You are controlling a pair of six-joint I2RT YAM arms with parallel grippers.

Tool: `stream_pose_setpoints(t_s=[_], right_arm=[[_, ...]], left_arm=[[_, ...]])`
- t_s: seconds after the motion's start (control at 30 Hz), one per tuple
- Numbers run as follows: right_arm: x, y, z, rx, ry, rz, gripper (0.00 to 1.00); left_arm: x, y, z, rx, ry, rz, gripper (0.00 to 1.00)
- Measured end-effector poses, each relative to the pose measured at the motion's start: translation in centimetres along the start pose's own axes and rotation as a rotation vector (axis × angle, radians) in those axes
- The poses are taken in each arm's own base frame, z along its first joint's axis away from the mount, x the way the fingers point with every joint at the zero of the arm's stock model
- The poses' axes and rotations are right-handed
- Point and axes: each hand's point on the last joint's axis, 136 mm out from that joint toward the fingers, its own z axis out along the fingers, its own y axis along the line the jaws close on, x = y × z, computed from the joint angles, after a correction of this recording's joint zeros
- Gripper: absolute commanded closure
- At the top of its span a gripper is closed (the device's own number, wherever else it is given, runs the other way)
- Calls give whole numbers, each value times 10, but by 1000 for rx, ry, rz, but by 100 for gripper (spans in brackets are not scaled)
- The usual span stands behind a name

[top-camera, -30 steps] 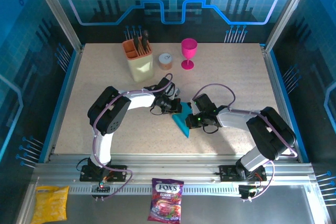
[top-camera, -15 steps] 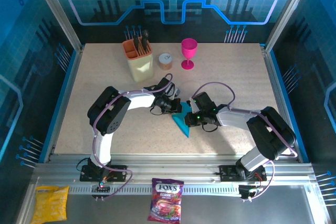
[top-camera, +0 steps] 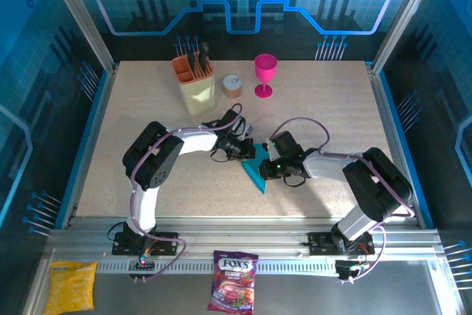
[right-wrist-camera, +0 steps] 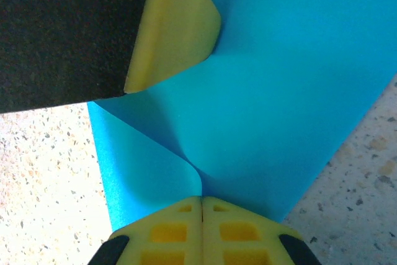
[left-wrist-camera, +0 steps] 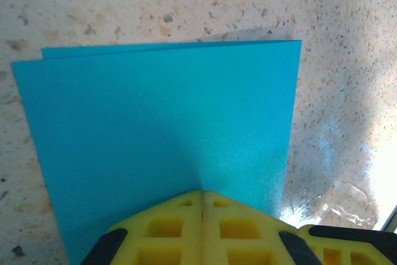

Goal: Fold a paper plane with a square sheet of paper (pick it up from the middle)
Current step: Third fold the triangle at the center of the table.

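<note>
Well, two closed grippers meet on folded blue paper

Mid-table, the square sheet of paper (top-camera: 256, 172) lies folded on the speckled, stone-look table (top-camera: 147, 108). It is smooth matte cyan, and its two layers sit slightly offset along one edge. The left gripper (top-camera: 248, 150) has its yellow moulded jaws pressed flat together with nothing between them, the tip resting on the sheet. The right gripper (top-camera: 268, 170) is closed from the opposite side, pinching the paper. Its tip touches the paper where a flap curls up in a soft rounded bend. Behind them stand a glossy pink goblet (top-camera: 265, 73) and a beige utensil holder (top-camera: 196, 86).
</note>
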Motion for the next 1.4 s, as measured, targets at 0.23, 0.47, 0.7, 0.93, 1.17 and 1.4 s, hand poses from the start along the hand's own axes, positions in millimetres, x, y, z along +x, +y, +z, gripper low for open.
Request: stream_pose_setpoints(t_s=[0.23,0.47,0.7,0.93,1.17,1.4], right_arm=[[-2,2,-3,-2,-11,1,100],[-5,4,-6,-7,-24,-3,100],[-1,2,-5,-4,-17,4,100],[5,-2,-4,2,-5,13,100],[5,-2,-4,2,-5,13,100],[5,-2,-4,2,-5,13,100]], left_arm=[[0,0,0,0,-1,0,100],[0,0,0,0,-1,0,100],[0,0,0,0,-1,0,100],[0,0,0,0,-1,0,100],[0,0,0,0,-1,0,100],[0,0,0,1,-1,1,100]])
